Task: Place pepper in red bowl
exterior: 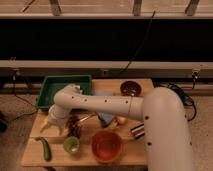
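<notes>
Robot hand [53,128], fingers apart and holding nothing, hovers over the left of the desk [32,156], just above the pepper [46,148] lying near the front edge. An off-centre descent could roll the slim pepper away or knock the green cup [71,145] beside it. The red bowl [106,146] and cup look empty

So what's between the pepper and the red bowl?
A small green cup, in the camera view. The gripper hangs near the pepper.
</notes>
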Robot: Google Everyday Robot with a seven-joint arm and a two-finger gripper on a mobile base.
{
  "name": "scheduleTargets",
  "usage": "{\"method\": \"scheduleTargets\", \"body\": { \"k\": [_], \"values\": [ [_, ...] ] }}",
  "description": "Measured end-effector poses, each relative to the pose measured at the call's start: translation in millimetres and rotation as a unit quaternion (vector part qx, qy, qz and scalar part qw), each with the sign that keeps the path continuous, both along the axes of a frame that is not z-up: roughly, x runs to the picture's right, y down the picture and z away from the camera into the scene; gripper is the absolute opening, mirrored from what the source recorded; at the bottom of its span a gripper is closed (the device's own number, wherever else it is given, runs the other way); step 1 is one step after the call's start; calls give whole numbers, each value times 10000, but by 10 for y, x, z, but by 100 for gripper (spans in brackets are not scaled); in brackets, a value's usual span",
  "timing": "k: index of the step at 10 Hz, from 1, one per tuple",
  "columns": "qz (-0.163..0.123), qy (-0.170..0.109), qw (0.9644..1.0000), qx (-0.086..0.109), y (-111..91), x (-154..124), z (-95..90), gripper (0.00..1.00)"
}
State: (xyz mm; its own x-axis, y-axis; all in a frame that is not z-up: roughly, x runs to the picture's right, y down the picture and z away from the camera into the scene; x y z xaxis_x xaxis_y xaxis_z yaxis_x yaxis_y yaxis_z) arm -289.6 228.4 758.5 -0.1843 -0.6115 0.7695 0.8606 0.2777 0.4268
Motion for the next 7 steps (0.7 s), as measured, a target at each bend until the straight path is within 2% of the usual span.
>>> {"method": "scheduleTargets", "body": {
  "k": [4, 7],
  "values": [
    [-356, -89, 9993, 14, 95, -125, -12, 65],
    [-677, -104, 9976, -57, 219, -240, -2, 65]
  ]
}}
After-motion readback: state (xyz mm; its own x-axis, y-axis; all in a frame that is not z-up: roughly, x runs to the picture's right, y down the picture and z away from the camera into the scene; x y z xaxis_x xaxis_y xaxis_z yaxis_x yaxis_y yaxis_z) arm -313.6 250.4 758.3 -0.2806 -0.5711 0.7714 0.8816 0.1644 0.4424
